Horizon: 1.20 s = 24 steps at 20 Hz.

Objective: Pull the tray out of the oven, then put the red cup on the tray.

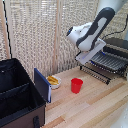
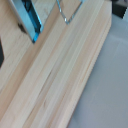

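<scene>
Exterior view: red cup (image 1: 76, 85) stood upright on the wooden table (image 1: 95, 107), well apart from the tray (image 1: 107, 62) sticking out of the oven (image 1: 118, 50), gripper open near the tray; wrist view: blurred wood, with a blue-edged object and a metal wire at the top.

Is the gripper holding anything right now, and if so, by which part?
Cannot tell. The gripper itself is open near the tray, but neither view shows clearly whether anything is held. The red cup stands free on the table.
</scene>
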Motion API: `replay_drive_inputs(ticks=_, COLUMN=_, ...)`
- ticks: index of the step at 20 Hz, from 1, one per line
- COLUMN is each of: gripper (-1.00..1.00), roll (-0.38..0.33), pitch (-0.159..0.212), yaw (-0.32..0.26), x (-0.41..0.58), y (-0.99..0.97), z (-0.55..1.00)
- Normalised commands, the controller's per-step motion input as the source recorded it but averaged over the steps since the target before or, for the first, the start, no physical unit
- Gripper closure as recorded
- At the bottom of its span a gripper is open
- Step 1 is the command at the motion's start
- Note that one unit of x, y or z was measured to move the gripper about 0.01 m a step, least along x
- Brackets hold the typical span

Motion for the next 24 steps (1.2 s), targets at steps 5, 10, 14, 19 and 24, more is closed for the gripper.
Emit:
replay_drive_inputs(ticks=5, gripper=-1.00, roll=0.286, pitch=0.000, yaw=-0.177, x=0.079, y=0.34, z=0.24)
replay_drive_inputs(ticks=10, gripper=-1.00, roll=0.339, pitch=-0.058, yaw=-0.058, x=0.030, y=0.52, z=0.10)
replay_drive_inputs(ticks=14, gripper=-1.00, roll=0.348, pitch=-0.112, yaw=0.001, x=0.000, y=0.53, z=0.05)
replay_drive_inputs(ticks=19, gripper=-1.00, roll=0.325, pitch=-0.074, yaw=0.039, x=-0.165, y=0.47, z=0.13)
replay_drive_inputs(ticks=24, gripper=-1.00, roll=0.276, pitch=-0.085, yaw=0.069, x=-0.549, y=0.31, z=0.14)
